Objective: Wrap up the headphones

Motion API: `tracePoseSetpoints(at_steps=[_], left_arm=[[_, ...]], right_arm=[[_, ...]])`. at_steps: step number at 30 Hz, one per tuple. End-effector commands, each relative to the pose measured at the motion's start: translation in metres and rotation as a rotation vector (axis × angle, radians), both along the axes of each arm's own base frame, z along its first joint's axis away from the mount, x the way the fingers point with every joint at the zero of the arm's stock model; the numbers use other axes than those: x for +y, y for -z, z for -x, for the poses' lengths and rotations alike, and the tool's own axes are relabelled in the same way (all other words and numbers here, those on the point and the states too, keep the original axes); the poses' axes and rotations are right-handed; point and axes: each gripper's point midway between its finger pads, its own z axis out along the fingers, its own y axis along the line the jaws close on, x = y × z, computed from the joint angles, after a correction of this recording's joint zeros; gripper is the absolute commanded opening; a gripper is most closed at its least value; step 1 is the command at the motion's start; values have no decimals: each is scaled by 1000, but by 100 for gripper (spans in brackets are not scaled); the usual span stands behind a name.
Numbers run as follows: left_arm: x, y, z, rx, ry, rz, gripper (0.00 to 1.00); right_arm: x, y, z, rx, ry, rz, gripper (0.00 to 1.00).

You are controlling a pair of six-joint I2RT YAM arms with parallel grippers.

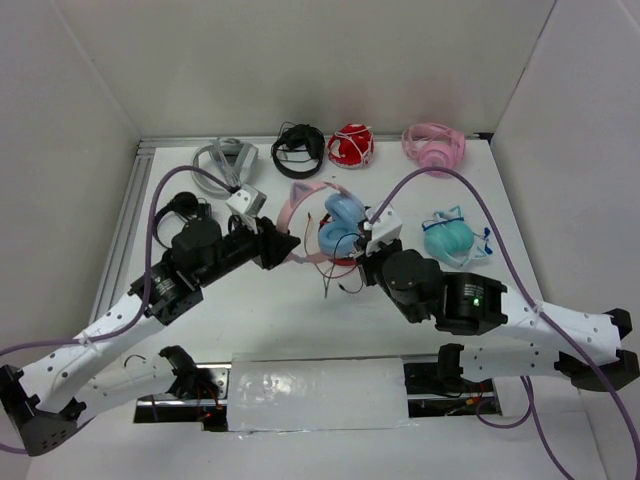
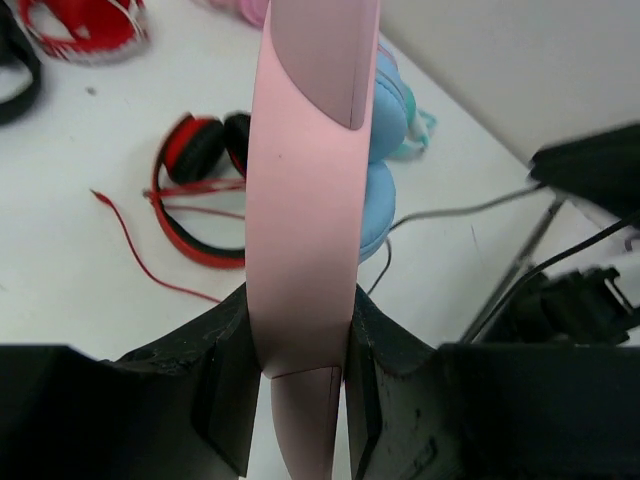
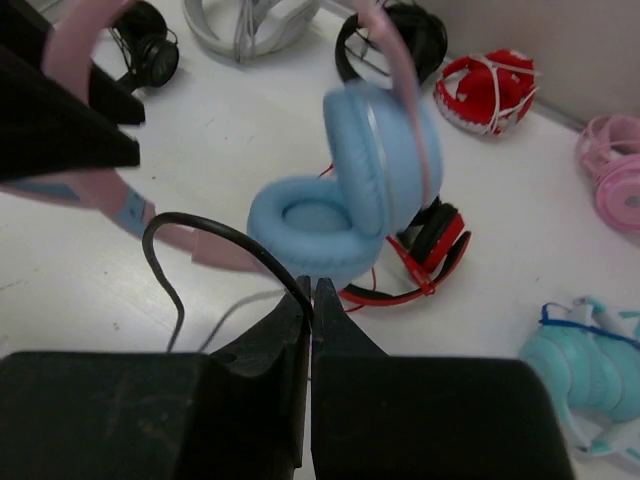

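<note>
- Top external view shows the headphones (image 1: 325,215) held up off the table (image 1: 260,320). They hang directly above the red-and-black headphones (image 1: 338,264), which lie flat beneath them.
- The left gripper (image 2: 300,325) sits to the left of the red-and-black set. Its jaws are clamped across the flat of the pink headband (image 2: 305,200), and in the left wrist view the band fills the whole gap between the fingers.
- The right gripper (image 3: 312,295) is just to the right of the red-and-black set. Its jaws are pinched nearly together on the thin black cable (image 3: 205,232), which loops away from the fingertips.
- The light blue ear cups (image 3: 345,205) hang folded against each other, over the red-and-black set and between the two grippers.
- The headband's arc runs from the left gripper rightward over the red-and-black set to the cups. The cable comes away on the right gripper's side.
- As I judge it, the right arm is nearer the loose cable and is the one to carry it round the cups while the left arm steadies the frame. The slack could snag on the red-and-black set below.
</note>
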Motion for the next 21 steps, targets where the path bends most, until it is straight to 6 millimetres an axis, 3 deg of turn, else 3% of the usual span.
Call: tracePoseSetpoints(at_steps=[1,3,4,6,11,17,21], left_arm=[[-17,-37,14,-76,155,134,0],[-17,-28,18,-61,209,124,0],[-20,-29,32,-65,293,130,0],[-16,-21,38,-53,341,136,0],[-10,-13,77,-52,576,159,0],[-7,-2,112,10,889,161,0],[-11,5,112,80,987,158,0]], right_arm=[[-11,-34,-1,-81,-19,41,0],[-21,-46,-3,-119,-6,46,0],[-25,-50,-4,-131,6,48,0],[-37,-59,-4,-161,22,60,0],[-64,-80,0,-241,18,11,0],[-53,-111,18,-348,-189,5,0],[-38,-115,12,-378,-198,70,0]])
